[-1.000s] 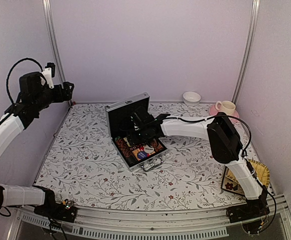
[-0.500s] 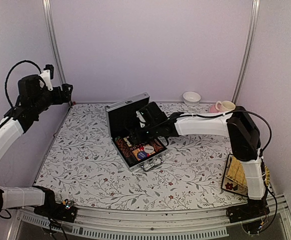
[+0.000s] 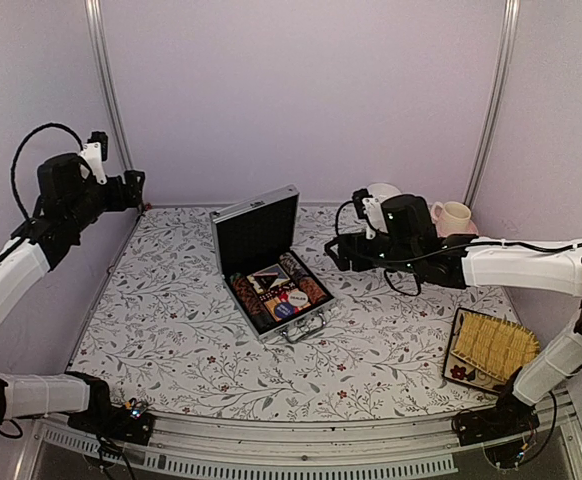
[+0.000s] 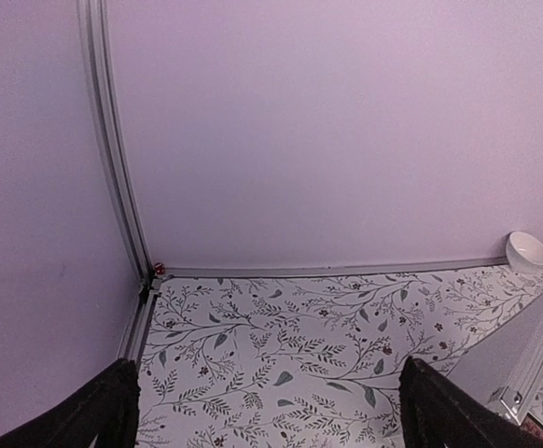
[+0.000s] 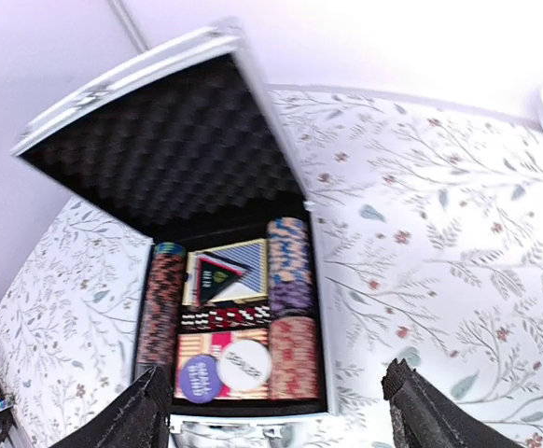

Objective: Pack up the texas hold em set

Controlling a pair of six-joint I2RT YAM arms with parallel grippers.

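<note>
**Top external view.** Observed a small silver aluminium briefcase with black lining (image 3: 271, 262) standing open near the middle of the floral-patterned surface (image 3: 171, 310), with the lid raised toward the far wall and the metal handle (image 3: 304, 331) facing the near edge. Noted poker chip stacks (image 3: 244, 292) and cards (image 3: 271, 280) lying inside the base. Found the right end effector (image 3: 333, 250) near the briefcase's right side, apart from it and pointing toward it, jaws released and holding nothing. Found the left end effector (image 3: 133, 187) raised at the far left corner, well apart from the briefcase. Recorded a white bowl (image 3: 383, 190) and a cream cup on a pink saucer (image 3: 453, 214) by the far wall, and a yellow woven tray (image 3: 496, 343) at the near right.

**Left wrist view.** Saw the left fingers (image 4: 90, 415) spread wide and released, with nothing between them. Saw beyond them the surface, the white bowl at far right and an edge of the raised lid.

**Right wrist view.** Confirmed the right fingers (image 5: 146, 415) spread at the lower corners, empty. Looked straight into the open briefcase and logged:
- black egg-crate foam in the lid
- chip stacks laid along the left and right sides
- a black-red triangular marker (image 5: 217, 273) on the cards at centre
- a purple round disc (image 5: 195, 378) and a white round disc (image 5: 245, 362) at the front
</note>
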